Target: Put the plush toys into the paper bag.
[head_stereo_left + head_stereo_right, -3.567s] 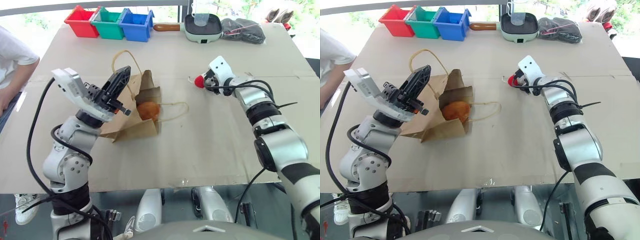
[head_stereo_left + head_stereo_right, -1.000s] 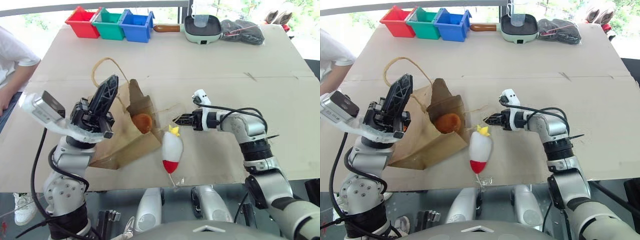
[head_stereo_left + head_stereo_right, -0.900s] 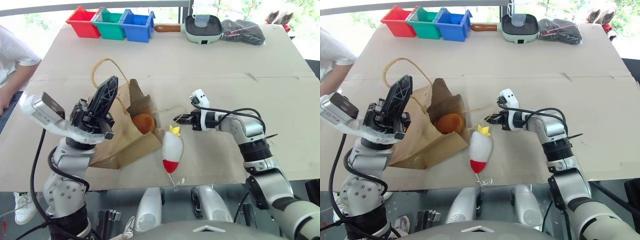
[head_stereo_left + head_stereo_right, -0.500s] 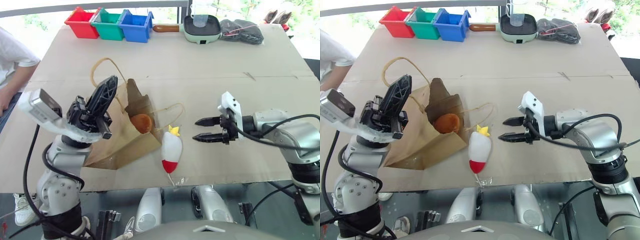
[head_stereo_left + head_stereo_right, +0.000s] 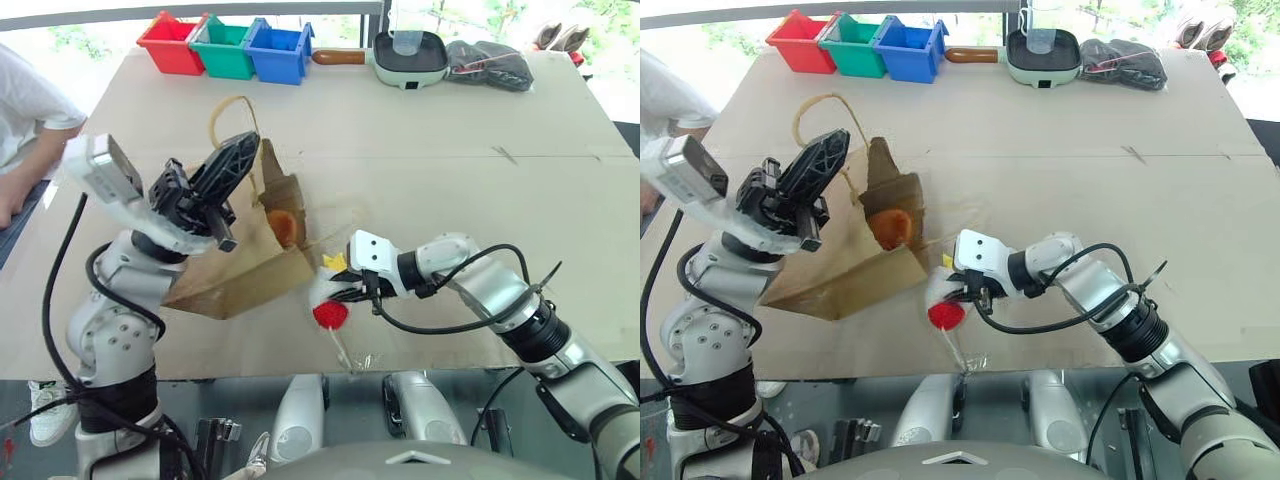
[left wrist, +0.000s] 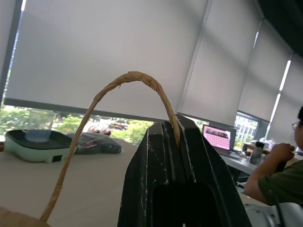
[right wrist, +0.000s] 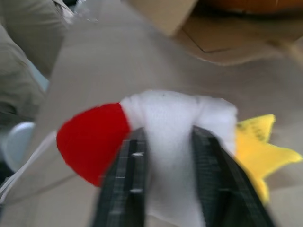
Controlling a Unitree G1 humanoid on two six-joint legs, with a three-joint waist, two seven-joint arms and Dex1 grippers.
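One of the two plush toys is already in: the orange-brown plush toy [image 5: 281, 226] sits inside the mouth of the paper bag [image 5: 240, 270], which lies tipped on the cardboard-covered table [image 5: 450, 120] left of centre in the head views. The left gripper [image 6: 176, 137] is pressed shut on one of the bag's twisted handles [image 6: 118, 87], lifting that loop and holding the mouth open toward the right.

The second toy is not yet bagged. The red-and-white plush toy [image 5: 943, 300] lies at the lower centre of the frame, near the table's front edge and just outside the bag's opening. The right gripper [image 7: 168, 156] is pinched on its white middle, the red end to one side and the yellow crest to the other.

What is left, by my reading: carry this toy the short way into the open mouth beside the orange one and let go.
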